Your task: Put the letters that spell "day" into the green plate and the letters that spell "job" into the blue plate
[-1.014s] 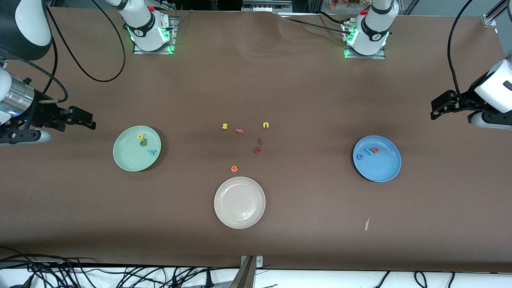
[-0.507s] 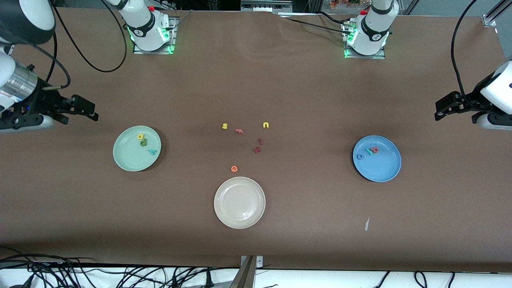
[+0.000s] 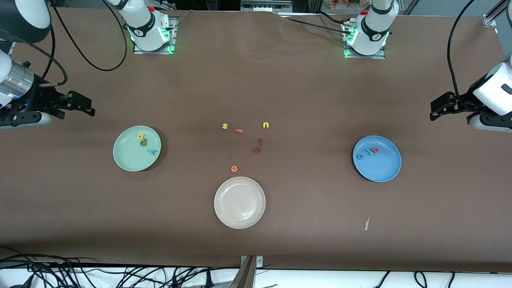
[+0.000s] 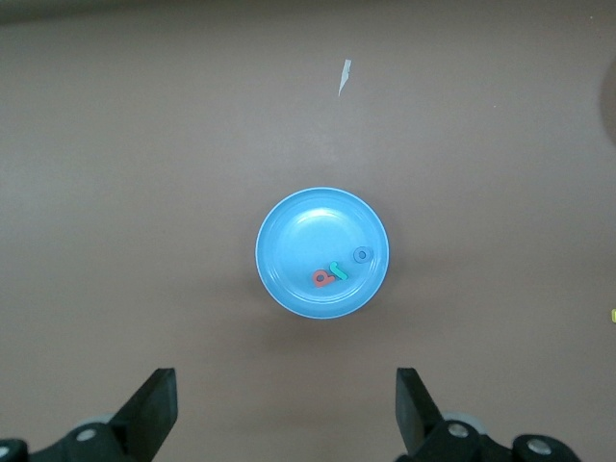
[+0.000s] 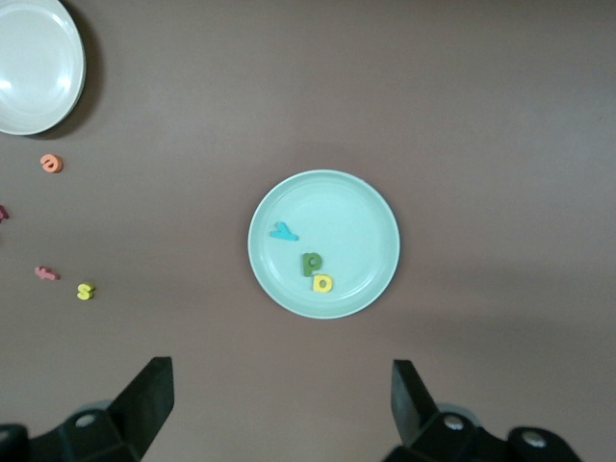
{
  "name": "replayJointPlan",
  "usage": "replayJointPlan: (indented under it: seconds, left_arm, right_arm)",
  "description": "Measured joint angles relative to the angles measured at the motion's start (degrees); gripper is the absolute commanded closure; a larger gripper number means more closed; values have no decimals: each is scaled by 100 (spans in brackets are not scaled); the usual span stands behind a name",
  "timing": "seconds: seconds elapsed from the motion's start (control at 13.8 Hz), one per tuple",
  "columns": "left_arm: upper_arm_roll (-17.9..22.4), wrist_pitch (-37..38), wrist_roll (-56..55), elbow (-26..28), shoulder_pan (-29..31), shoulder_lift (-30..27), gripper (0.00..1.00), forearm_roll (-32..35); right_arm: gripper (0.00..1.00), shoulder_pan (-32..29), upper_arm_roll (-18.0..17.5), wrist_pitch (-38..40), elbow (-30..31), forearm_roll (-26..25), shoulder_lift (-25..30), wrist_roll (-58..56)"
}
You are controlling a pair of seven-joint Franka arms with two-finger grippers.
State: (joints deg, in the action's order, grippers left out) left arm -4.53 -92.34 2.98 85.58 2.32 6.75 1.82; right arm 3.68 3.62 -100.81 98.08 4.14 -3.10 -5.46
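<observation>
- On the pale green plate (image 3: 127, 160), toward the right arm's end of the tabletop (image 3: 304, 100), you are seeing the yellow round-bowled letter (image 3: 140, 136), dark green "d" (image 3: 143, 142) and teal "y" (image 3: 152, 151) lying flat.
- On the blue plate (image 3: 382, 170) the blue "o" (image 3: 360, 157), teal "j" (image 3: 368, 152) and pink-red "b" (image 3: 375, 150) are sitting close together.
- Both words are looking placed, so you are probably finishing; nothing more seems to need picking.
- Your left tool (image 4: 287, 414) is hanging spread and empty above the blue plate's end; your right tool (image 5: 281, 409) is doing likewise above the green plate's end.
- Leftover foam letters, among them the yellow "s" (image 3: 225, 126) and orange "e" (image 3: 234, 169), are lying by the cream plate (image 3: 224, 214); the plates are looking smooth and raised-rimmed.
</observation>
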Motion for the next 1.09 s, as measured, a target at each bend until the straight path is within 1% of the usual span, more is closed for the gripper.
replayJointPlan:
  seconds: [0.14, 0.22, 1.09]
  left_arm:
    - [0, 1, 0, 0, 0, 1, 0, 0]
    - [0, 1, 0, 0, 0, 1, 0, 0]
    - [1, 7, 0, 0, 1, 2, 0, 0]
  right_arm:
    - [0, 0, -44, 4, -138, -305, -42, 0]
    - [0, 0, -57, 4, -158, -331, -42, -1]
    - [0, 0, -63, 46, -163, -339, -87, -2]
